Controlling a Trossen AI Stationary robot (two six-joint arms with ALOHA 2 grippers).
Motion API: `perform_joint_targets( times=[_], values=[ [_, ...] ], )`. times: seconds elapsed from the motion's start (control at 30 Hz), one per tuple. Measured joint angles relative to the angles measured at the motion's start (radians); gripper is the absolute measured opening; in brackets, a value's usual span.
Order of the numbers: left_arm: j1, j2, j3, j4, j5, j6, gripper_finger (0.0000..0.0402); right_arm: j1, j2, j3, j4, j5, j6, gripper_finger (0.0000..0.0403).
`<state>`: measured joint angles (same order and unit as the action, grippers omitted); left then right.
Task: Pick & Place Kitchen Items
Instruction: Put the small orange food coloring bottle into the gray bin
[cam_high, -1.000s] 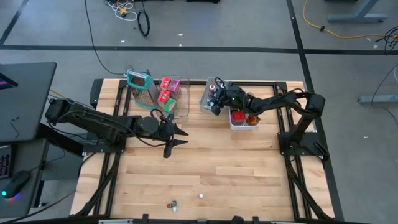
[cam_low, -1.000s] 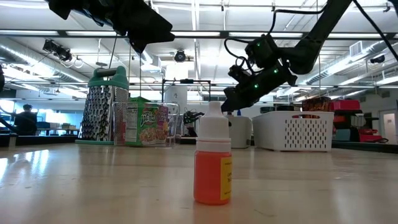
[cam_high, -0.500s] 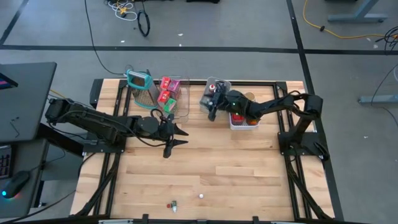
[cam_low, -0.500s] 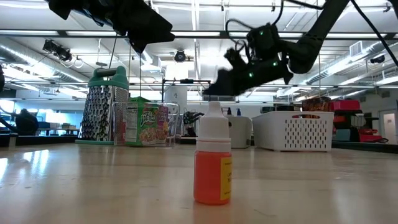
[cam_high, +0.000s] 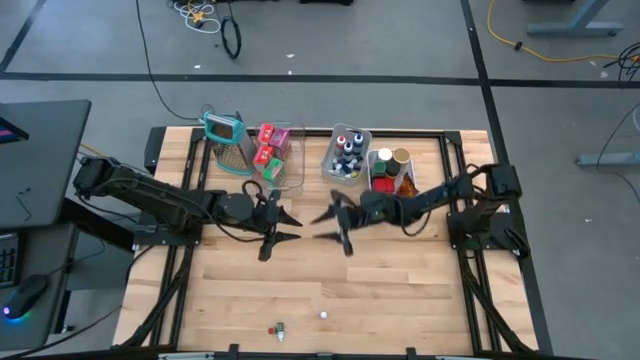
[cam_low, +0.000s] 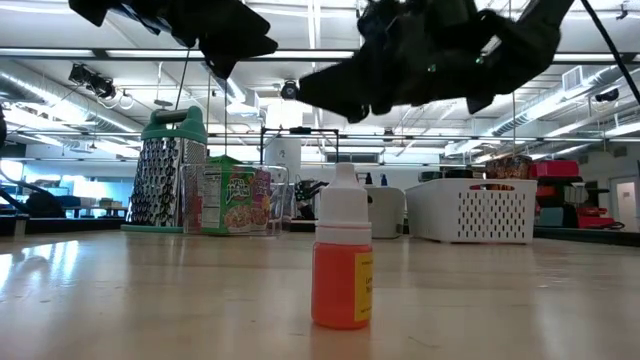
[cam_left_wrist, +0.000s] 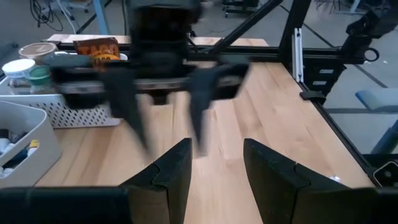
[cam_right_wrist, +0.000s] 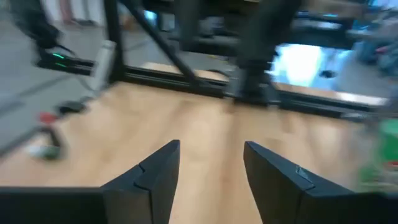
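Note:
My left gripper (cam_high: 291, 225) (cam_left_wrist: 215, 167) hangs open over the middle of the table, with nothing between its fingers. My right gripper (cam_high: 317, 229) (cam_right_wrist: 211, 165) faces it from the right. It is open too, holds nothing, and shows blurred in the left wrist view (cam_left_wrist: 165, 118). Red packets (cam_high: 267, 146) stand in a clear bin (cam_high: 292, 171). Dark-capped bottles (cam_high: 347, 157) fill a grey bin (cam_high: 331, 152), and lidded jars (cam_high: 392, 159) sit in a white bin (cam_high: 391, 202). A small white-capped orange bottle (cam_low: 341, 252) (cam_high: 279, 328) stands upright near the front edge, with a tiny red-and-green item (cam_high: 323, 315) close by.
A teal-framed metal grater (cam_high: 227, 140) (cam_low: 165, 170) stands at the far left, beside the clear bin. The three bins line the far edge. Bare wood lies between the grippers and the small bottle at the front. Black frame rails run along the table's sides.
My right gripper has swung away from the grey bin at the far edge. It came toward the table's middle and near side, and turned until it faces my left gripper. The bins and the small bottle have stayed where they were.

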<state>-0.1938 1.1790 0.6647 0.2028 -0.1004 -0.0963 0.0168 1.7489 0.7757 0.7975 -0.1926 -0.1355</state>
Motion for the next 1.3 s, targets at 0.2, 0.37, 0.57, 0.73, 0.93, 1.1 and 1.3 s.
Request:
perform_joint_targets(
  times=[0.2, 0.37, 0.57, 0.73, 0.93, 1.1, 1.3],
  values=[
    [-0.01, 0.001, 0.0, -0.004, 0.0, 0.0, 0.0153, 0.142, 0.0, 0.0, -0.001, 0.005, 0.094, 0.0187],
    [-0.01, 0.001, 0.0, -0.008, -0.001, 0.024, 0.0153, 0.272, 0.0, 0.0, -0.008, 0.077, 0.137, 0.0188],
    [-0.01, 0.001, 0.0, -0.01, 0.038, 0.023, 0.0153, 0.393, 0.0, 0.0, -0.008, 0.169, 0.175, 0.0188],
    [-0.01, 0.001, 0.0, -0.01, 0.062, 0.022, 0.0153, 0.456, 0.044, 0.0, 0.056, 0.218, 0.245, 0.0184],
    [-0.01, 0.001, 0.0, -0.01, 0.064, 0.022, 0.0153, 0.506, 0.214, 0.086, 0.141, 0.28, 0.258, 0.0177],
    [-0.01, 0.001, 0.0, -0.01, 0.066, 0.022, 0.0153, 0.512, 0.373, 0.24, 0.144, 0.211, 0.267, 0.0176],
    [-0.01, 0.001, 0.0, -0.013, 0.122, 0.025, 0.0153, 0.512, 0.479, 0.342, 0.043, 0.265, 0.282, 0.0175]
  ],
)
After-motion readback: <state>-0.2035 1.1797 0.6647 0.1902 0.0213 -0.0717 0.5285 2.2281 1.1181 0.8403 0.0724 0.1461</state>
